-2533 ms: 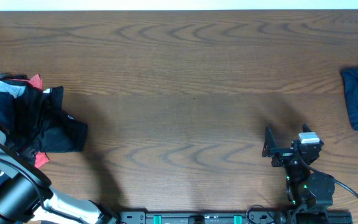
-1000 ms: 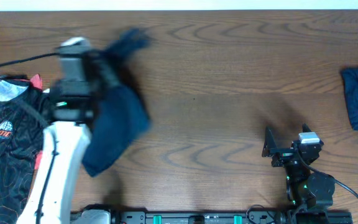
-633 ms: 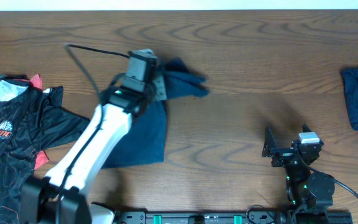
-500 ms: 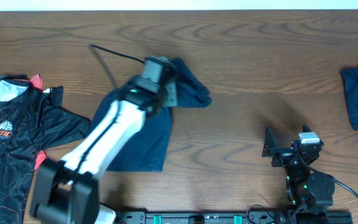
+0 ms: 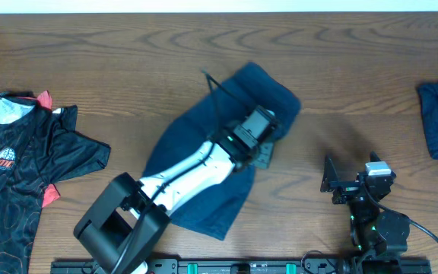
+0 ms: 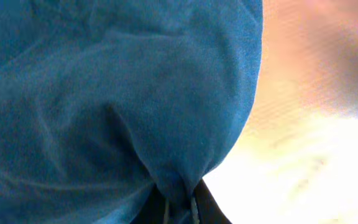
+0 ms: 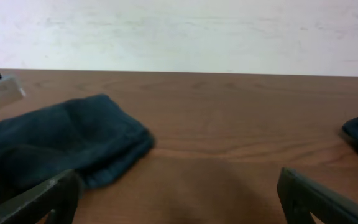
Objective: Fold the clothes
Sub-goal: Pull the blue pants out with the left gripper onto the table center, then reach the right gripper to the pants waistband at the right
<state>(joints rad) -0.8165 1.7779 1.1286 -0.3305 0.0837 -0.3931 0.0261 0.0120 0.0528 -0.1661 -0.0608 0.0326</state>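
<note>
Fingers point(image 6: 210, 210) of the left gripper point(image 6: 179, 208) pinch a soft navy-blue fabric garment point(image 5: 268, 87). The right gripper point(image 7: 179, 183) stands wide apart, holding nothing.

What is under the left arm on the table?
A dark blue garment, spread on the wooden table. The left end effector pinches it; the fabric directly below the arm is hidden.
</note>
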